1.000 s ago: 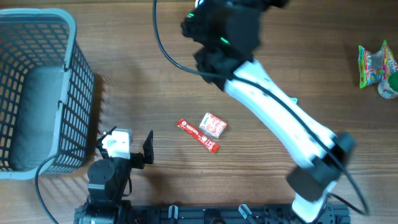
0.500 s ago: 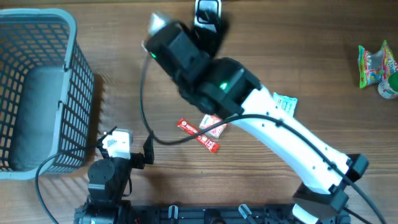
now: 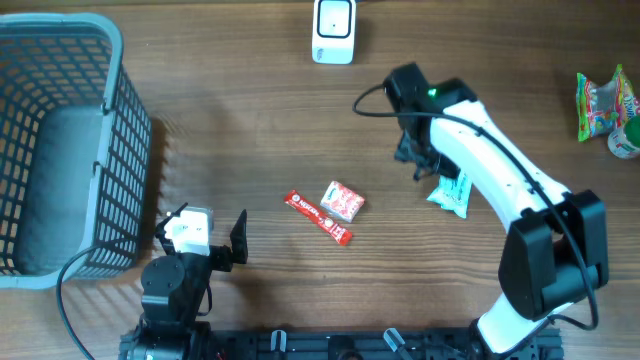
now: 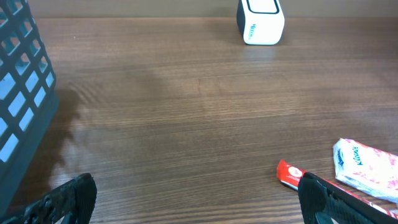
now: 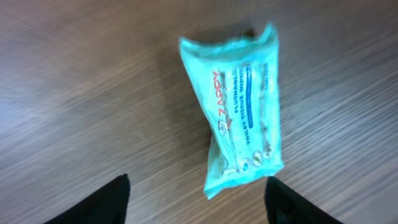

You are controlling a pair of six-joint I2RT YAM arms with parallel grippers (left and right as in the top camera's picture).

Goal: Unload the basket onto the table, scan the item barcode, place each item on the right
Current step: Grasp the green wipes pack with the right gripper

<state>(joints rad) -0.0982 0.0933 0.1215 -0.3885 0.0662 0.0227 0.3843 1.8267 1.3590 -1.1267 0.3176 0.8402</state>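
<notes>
A teal wipes pack (image 5: 242,106) lies flat on the wooden table, seen too in the overhead view as the teal pack (image 3: 450,192) at the right of centre. My right gripper (image 5: 199,208) hovers over its far end, open, with the pack's lower corner between the two black fingers (image 5: 109,199), not touching them. The white barcode scanner (image 3: 333,30) stands at the far middle, and also shows as the scanner (image 4: 261,22) in the left wrist view. My left gripper (image 4: 196,211) is open and empty low over the table at the near left.
A red snack bar (image 3: 318,216) and a pink pack (image 3: 343,201) lie mid-table; the red bar (image 4: 289,174) sits by my left gripper's right finger. A grey mesh basket (image 3: 125,150) stands at the left. A colourful bag (image 3: 600,105) and a bottle (image 3: 626,138) are at the right edge.
The right arm has swung from the far middle by the scanner back to the right and now sits over the teal pack. The left arm has not moved.
</notes>
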